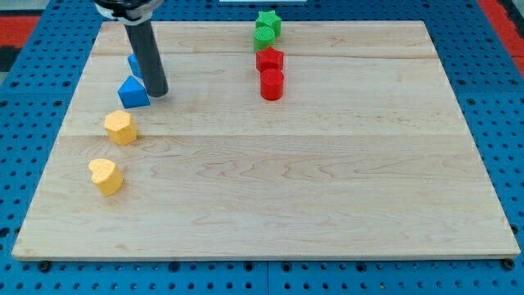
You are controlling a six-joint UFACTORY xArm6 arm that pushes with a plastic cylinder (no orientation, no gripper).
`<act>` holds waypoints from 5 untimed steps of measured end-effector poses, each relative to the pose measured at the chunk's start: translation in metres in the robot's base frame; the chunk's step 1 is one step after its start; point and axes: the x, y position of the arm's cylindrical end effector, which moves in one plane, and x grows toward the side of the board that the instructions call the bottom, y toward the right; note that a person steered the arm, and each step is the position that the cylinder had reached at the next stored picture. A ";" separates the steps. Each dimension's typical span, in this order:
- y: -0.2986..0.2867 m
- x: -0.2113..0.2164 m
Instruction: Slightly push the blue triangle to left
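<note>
The blue triangle [133, 92] lies on the wooden board near the view's upper left. My tip [157, 93] stands just to the triangle's right, touching or nearly touching its right edge. The dark rod rises from there toward the view's top. A second blue block [133, 63] sits just above the triangle, partly hidden behind the rod; its shape cannot be made out.
A yellow hexagon-like block [120, 128] lies below the triangle and a yellow heart [106, 176] lower left. At the top centre stand a green star [268, 22], a green block [264, 36], a red block [269, 59] and a red cylinder [272, 83]. The board's left edge [61, 131] is close by.
</note>
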 end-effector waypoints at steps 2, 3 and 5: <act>-0.011 -0.001; 0.038 -0.006; 0.013 -0.054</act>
